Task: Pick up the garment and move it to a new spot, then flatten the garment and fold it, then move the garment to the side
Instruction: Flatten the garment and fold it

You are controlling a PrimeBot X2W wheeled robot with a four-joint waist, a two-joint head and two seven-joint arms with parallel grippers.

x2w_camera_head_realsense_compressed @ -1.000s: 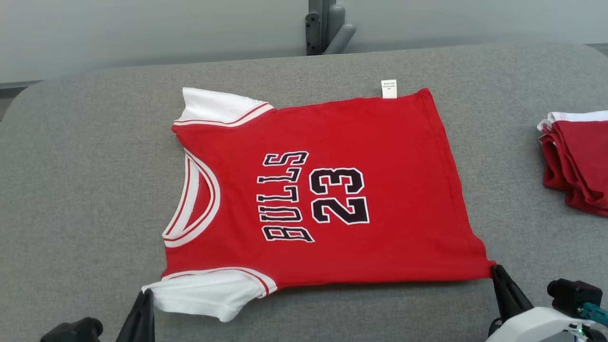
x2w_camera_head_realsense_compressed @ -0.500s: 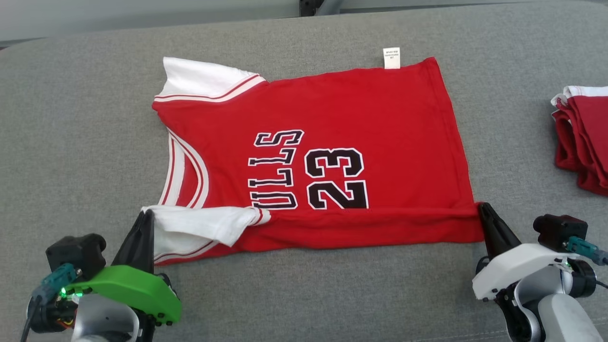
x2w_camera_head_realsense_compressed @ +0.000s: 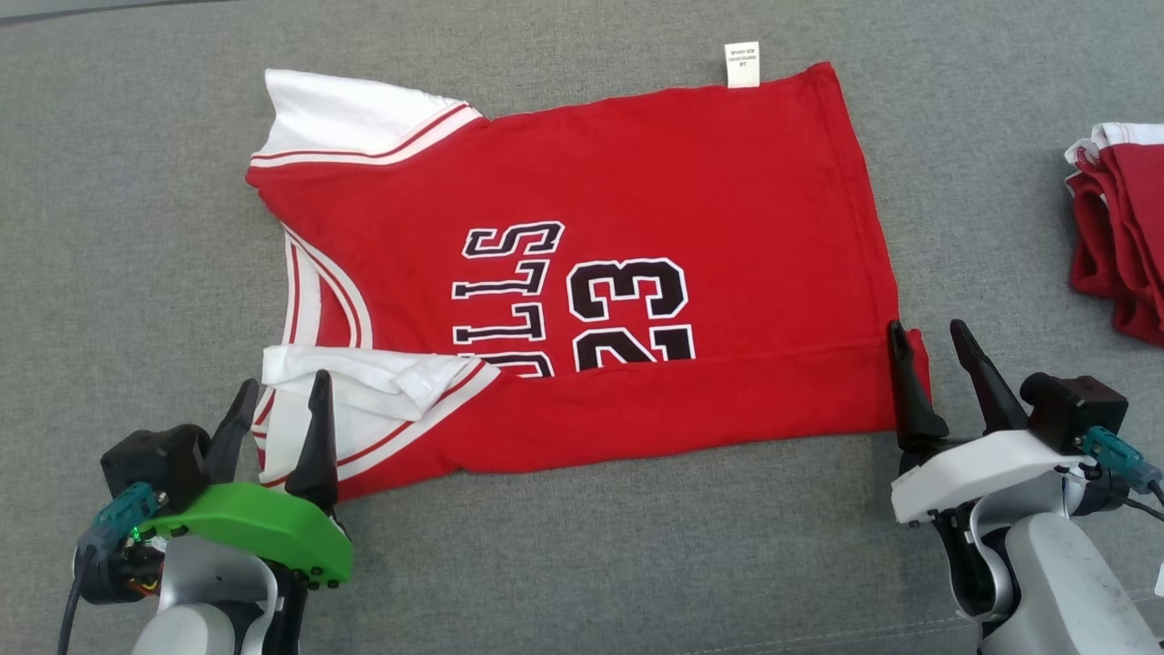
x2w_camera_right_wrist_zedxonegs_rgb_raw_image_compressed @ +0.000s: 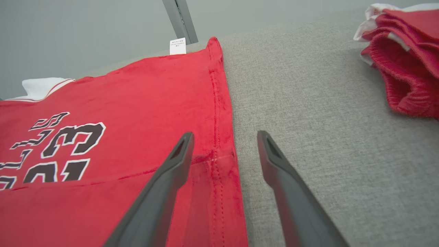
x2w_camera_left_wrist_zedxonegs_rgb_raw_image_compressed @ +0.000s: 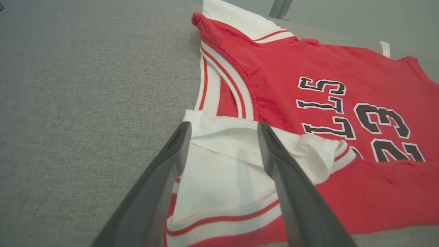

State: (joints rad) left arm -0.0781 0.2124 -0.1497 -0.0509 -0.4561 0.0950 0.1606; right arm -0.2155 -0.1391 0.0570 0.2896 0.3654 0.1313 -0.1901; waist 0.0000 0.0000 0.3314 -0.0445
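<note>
Head view: nearest, the left gripper [x2w_camera_head_realsense_compressed: 284,382] has its jaws apart over the jersey's [x2w_camera_head_realsense_compressed: 637,182] white sleeve [x2w_camera_head_realsense_compressed: 364,382]. The right gripper [x2w_camera_head_realsense_compressed: 926,327], jaws also apart and empty, straddles the hem corner. The jersey lies flat on the grey table [x2w_camera_head_realsense_compressed: 136,227], its near edge doubled over. Farther off, a label [x2w_camera_head_realsense_compressed: 742,64] shows at the far edge, and a red pile [x2w_camera_head_realsense_compressed: 1118,227] lies to the right.

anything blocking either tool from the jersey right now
Nothing visible does. The left tool is open over the folded white sleeve of the jersey, and the right tool is open astride its hem corner.
</note>
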